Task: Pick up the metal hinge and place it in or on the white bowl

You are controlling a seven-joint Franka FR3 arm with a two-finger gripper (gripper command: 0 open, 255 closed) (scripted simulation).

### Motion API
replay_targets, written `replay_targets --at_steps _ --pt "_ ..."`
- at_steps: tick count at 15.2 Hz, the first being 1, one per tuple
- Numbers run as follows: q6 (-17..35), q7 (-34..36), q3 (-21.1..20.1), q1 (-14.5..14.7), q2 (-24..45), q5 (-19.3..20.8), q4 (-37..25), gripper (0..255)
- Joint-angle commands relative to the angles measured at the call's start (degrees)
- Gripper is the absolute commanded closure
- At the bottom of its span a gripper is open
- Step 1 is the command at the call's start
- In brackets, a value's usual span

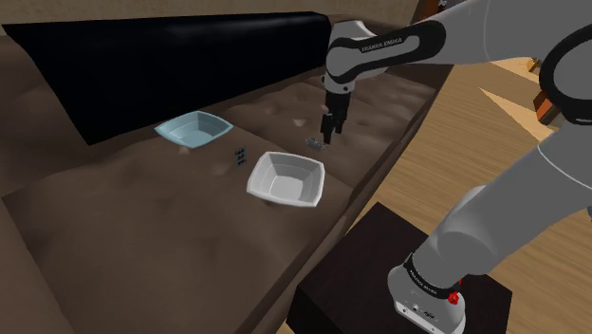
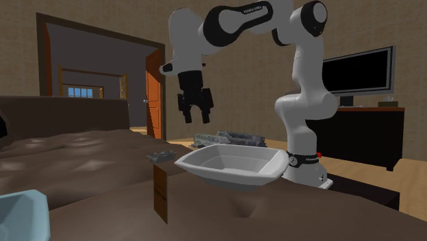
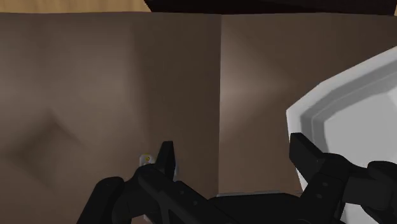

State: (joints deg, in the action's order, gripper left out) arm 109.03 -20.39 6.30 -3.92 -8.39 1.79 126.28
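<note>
Small grey metal hinge (image 1: 312, 142) lies on brown sofa cushion (image 1: 142, 218) near square white bowl (image 1: 286, 177). Black gripper (image 3: 233, 149) hovers above, fingers (image 3: 167, 159) spread to straddle it; hinge sits outside one finger, so recentre before you descend.

A pale blue bowl (image 1: 196, 130) sits on the brown sofa (image 1: 114, 218) (dark block (image 1: 239, 157) nearby).
</note>
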Motion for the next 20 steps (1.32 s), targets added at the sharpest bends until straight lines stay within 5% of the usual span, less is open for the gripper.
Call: replay_targets --at_steps 1,10,20 --pt "2.16 -1.09 0.60 -0.34 3.72 -0.35 -1.89 0" --pt "6.89 -6.35 2.26 -2.75 22.92 -3.53 -17.49 0" --pt "12.31 -6.70 2.11 -2.91 25.27 -3.99 -14.41 0"
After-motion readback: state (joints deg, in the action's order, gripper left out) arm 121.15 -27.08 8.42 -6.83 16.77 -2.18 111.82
